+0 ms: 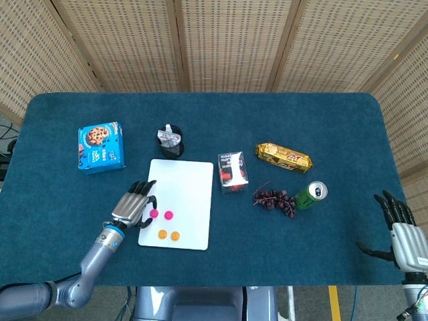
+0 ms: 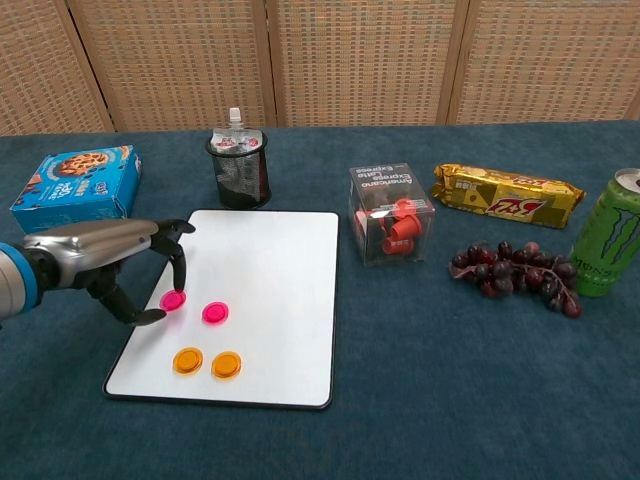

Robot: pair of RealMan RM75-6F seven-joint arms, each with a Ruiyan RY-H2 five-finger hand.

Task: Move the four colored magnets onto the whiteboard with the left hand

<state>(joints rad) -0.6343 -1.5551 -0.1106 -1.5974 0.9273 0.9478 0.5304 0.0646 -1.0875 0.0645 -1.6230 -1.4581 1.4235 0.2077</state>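
— Magnets: where are they?
— Two orange magnets (image 2: 207,363) and a pink magnet (image 2: 215,313) lie on the whiteboard (image 2: 270,270); the left hand (image 2: 110,262) pinches another pink one (image 2: 173,299) over it, perhaps touching.
— Right hand (image 1: 401,231)?
— Fingers spread, holding nothing.

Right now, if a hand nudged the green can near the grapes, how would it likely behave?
The green can stands upright and is tall and narrow, so a high push would probably tip it. On its side it would likely roll. Its top looks opened, so it may spill if anything is left. The grapes beside it might stop a leftward slide.
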